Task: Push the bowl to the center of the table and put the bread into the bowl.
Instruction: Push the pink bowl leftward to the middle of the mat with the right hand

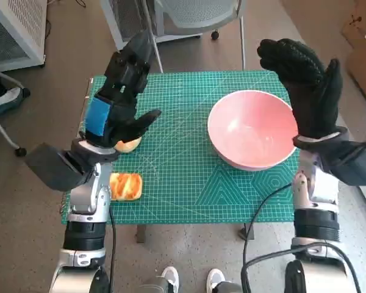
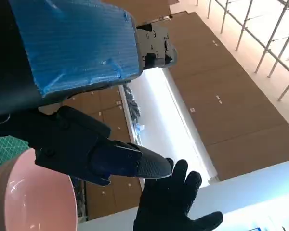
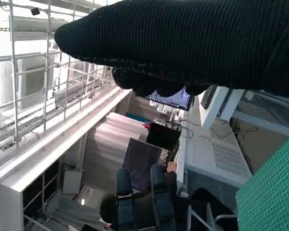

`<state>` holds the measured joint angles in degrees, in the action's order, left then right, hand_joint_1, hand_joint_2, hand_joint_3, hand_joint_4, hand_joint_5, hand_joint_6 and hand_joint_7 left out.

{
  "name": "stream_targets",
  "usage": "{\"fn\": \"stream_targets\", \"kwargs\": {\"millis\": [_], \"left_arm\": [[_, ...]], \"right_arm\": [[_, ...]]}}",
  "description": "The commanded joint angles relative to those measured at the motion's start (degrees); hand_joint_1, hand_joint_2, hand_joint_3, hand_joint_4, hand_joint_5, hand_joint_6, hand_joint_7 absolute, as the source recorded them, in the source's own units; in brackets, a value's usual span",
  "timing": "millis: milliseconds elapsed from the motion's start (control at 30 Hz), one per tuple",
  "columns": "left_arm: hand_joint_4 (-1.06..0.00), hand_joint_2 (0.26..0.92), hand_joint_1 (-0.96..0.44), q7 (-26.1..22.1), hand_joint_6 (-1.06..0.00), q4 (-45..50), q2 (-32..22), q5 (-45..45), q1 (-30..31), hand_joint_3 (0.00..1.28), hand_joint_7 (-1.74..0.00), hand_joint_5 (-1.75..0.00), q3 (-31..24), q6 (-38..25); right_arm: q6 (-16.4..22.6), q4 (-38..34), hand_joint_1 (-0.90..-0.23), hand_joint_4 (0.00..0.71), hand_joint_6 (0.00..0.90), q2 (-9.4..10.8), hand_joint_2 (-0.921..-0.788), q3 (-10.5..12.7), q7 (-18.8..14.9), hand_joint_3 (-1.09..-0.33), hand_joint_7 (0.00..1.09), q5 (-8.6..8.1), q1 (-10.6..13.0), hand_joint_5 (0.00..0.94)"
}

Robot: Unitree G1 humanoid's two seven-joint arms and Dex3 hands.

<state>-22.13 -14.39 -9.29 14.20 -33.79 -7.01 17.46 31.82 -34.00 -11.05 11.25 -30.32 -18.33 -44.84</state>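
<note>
The shallow pink bowl (image 1: 253, 129) sits right of centre on the green cutting-mat table (image 1: 189, 177); no push is evident. The orange-topped bread slice (image 1: 125, 186) lies near left, outside it. The left hand (image 1: 121, 91) and right hand (image 1: 305, 82) hover, fingers spread, holding nothing.

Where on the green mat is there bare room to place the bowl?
The mat is bare in its middle, between the bread and the pink bowl, and along the far edge. The left side is crowded.
</note>
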Motion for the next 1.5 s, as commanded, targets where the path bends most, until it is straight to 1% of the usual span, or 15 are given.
{"fn": "stream_targets", "kwargs": {"millis": [33, 200, 433, 567, 733, 833, 1000, 1200, 1300, 1400, 1500], "left_arm": [[0.00, 0.917, -0.48, -0.30, 0.00, 0.54, -0.53, 0.22, 0.55, 0.16, -0.38, 0.00, -0.20, 0.21], [0.00, 0.917, -0.48, -0.44, 0.00, 0.34, -0.57, 0.23, 0.56, 0.16, -0.38, 0.00, -0.26, 0.24], [0.00, 0.918, -0.48, -0.37, 0.00, 0.23, -0.57, 0.22, 0.50, 0.16, -0.38, 0.00, -0.32, 0.13], [0.00, 0.919, -0.48, -0.48, 0.00, 0.01, -0.47, 0.38, 0.50, 0.16, -0.38, 0.00, -0.33, 0.17], [0.00, 0.919, -0.48, -0.45, 0.00, -0.03, -0.34, 0.38, 0.58, 0.16, -0.37, 0.00, -0.29, 0.23], [0.00, 0.919, -0.48, -0.48, 0.00, -0.15, -0.30, 0.39, 0.64, 0.16, -0.38, 0.00, -0.30, 0.38], [-0.01, 0.920, -0.48, -0.40, 0.00, -0.12, -0.26, 0.37, 0.73, 0.16, -0.38, 0.00, -0.33, 0.45], [-0.01, 0.920, -0.48, -0.41, 0.00, -0.13, -0.22, 0.35, 0.73, 0.16, -0.38, 0.00, -0.35, 0.45], [-0.01, 0.920, -0.48, -0.39, 0.00, -0.44, -0.18, 0.40, 0.64, 0.16, -0.39, 0.00, -0.47, 0.46], [-0.01, 0.920, -0.48, -0.39, 0.00, -0.49, -0.07, 0.49, 0.60, 0.16, -0.39, 0.00, -0.49, 0.38], [-0.01, 0.920, -0.48, -0.39, 0.00, -0.46, -0.01, 0.50, 0.60, 0.16, -0.39, 0.00, -0.49, 0.32]], "right_arm": [[-0.47, -0.71, -0.617, 0.287, 0.337, 0.33, -0.921, 0.21, -0.16, -0.603, 0.00, -0.41, 1.06, 0.000], [-0.54, -1.01, -0.623, 0.286, 0.337, 0.24, -0.921, 0.50, -0.31, -0.595, 0.00, -0.72, 1.02, 0.000], [-0.61, -0.57, -0.623, 0.289, 0.340, 0.20, -0.921, 0.61, 0.04, -0.591, 0.00, -0.69, 1.36, 0.002], [-0.07, -0.39, -0.614, 0.289, 0.339, 0.08, -0.921, 0.66, 0.46, -0.593, 0.00, -0.29, 1.70, 0.001], [0.14, -1.17, -0.611, 0.290, 0.337, -0.52, -0.921, 1.22, 0.63, -0.597, 0.00, -0.22, 1.68, 0.002], [0.49, -2.02, -0.610, 0.289, 0.336, -1.30, -0.921, 1.96, 0.56, -0.600, 0.00, -0.26, 1.73, 0.001], [1.55, -5.83, -0.619, 0.274, 0.328, -3.04, -0.921, 3.63, 1.48, -0.614, 0.00, 0.16, 0.91, 0.003], [2.39, -7.12, -0.624, 0.272, 0.326, -3.20, -0.921, 3.75, 1.31, -0.619, 0.01, 0.14, 0.43, 0.003], [3.34, -13.65, -0.639, 0.257, 0.315, -5.26, -0.921, 5.87, 2.82, -0.622, 0.00, 0.25, -0.56, 0.001], [4.32, -18.24, -0.644, 0.241, 0.305, -6.26, -0.921, 6.87, 3.66, -0.627, 0.00, 0.57, -1.46, 0.000], [5.06, -21.72, -0.634, 0.227, 0.294, -6.84, -0.921, 7.47, 4.04, -0.644, 0.00, 0.81, -2.27, 0.000]]}}
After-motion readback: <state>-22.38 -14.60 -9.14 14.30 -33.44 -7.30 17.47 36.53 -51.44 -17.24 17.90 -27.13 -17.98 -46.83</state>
